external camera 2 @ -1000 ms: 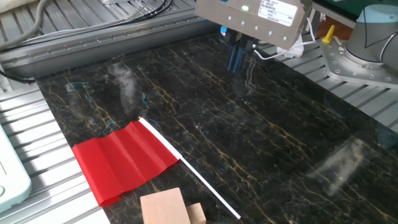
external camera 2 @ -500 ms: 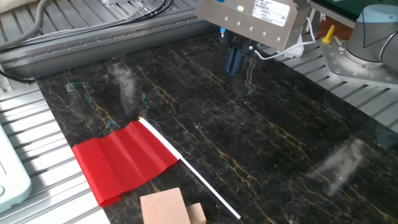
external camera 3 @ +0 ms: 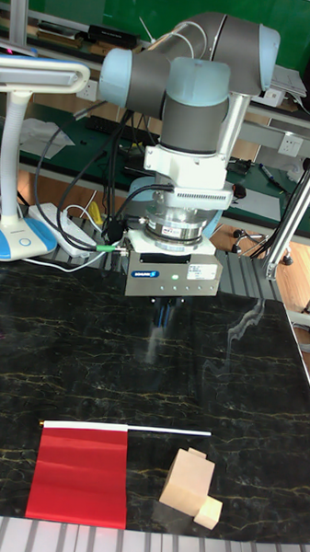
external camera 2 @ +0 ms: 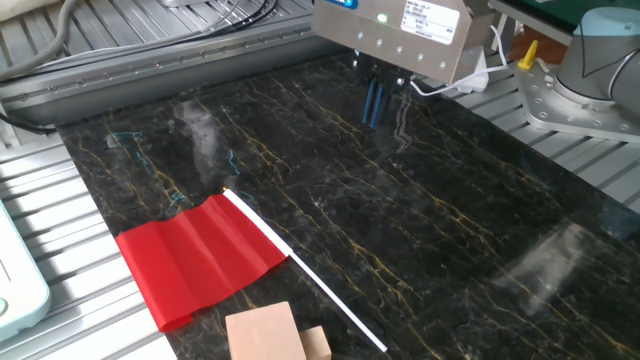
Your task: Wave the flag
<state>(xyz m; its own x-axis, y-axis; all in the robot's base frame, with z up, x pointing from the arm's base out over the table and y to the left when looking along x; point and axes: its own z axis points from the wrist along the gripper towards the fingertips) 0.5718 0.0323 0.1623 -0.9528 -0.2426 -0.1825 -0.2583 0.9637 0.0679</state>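
Note:
The flag (external camera 2: pixel 200 257) lies flat on the dark marble table near its front left corner, red cloth rippled, with its thin white stick (external camera 2: pixel 320 286) running out toward the front right. In the tall fixed view the flag (external camera 3: pixel 80 476) lies at the near left with the stick (external camera 3: pixel 168 431) along its far edge. My gripper (external camera 2: pixel 373 103) hangs over the far side of the table, well away from the flag. Its blue fingers (external camera 3: pixel 165 306) point down, close together, holding nothing.
Two pale wooden blocks (external camera 2: pixel 265 335) sit at the front edge just right of the flag, also seen in the tall view as wooden blocks (external camera 3: pixel 192 487). Metal rails border the table (external camera 2: pixel 450 230). A white desk lamp (external camera 3: pixel 18 234) stands at the back left.
The gripper has shifted slightly to the left over the far part of the table. The flag and blocks have not moved.

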